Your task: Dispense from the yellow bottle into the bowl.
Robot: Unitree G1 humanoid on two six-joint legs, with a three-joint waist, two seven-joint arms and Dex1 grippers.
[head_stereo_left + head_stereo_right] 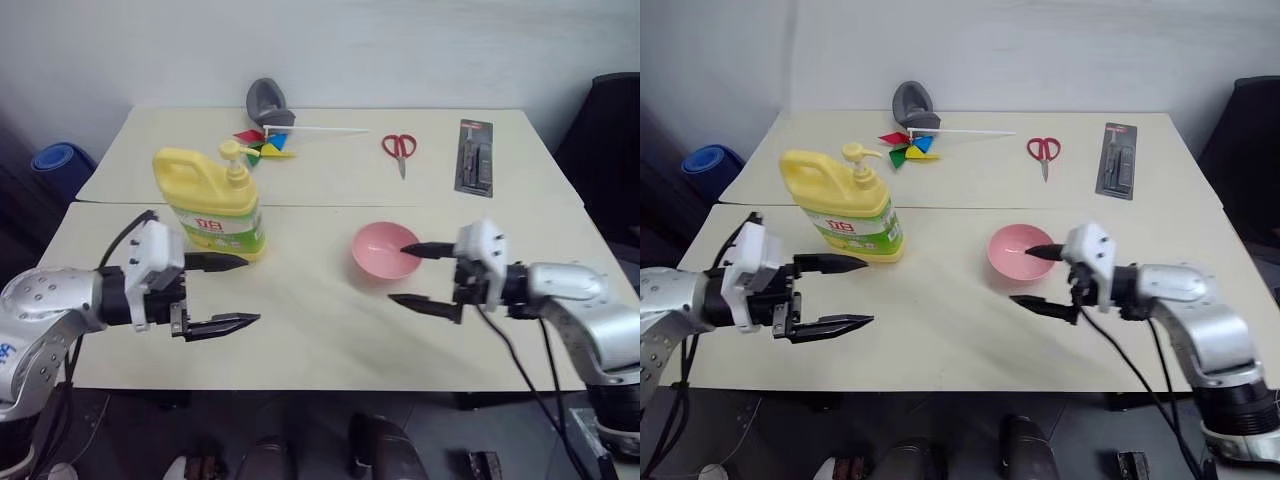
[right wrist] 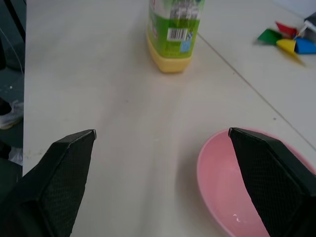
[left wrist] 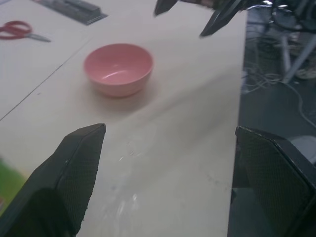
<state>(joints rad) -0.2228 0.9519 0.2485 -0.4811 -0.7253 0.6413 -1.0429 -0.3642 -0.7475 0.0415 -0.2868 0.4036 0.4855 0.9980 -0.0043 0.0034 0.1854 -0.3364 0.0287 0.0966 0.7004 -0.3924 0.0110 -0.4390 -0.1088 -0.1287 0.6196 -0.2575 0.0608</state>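
Standing upright, the squat yellow plastic pump jug (image 1: 212,200) wears a green-white label with red characters. The shallow pink bowl (image 1: 385,250) sits apart. Left gripper (image 1: 230,292) and right gripper (image 1: 416,275) gape wide, holding nothing.

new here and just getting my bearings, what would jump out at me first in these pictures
The big yellow bottle with its pump top stands upright on the left of the pale table, and the small pink bowl sits apart from it, nearer the right. The left gripper hovers open just in front of the bottle, and the right gripper is open beside the bowl. At the back lie red scissors and a colourful pinwheel.
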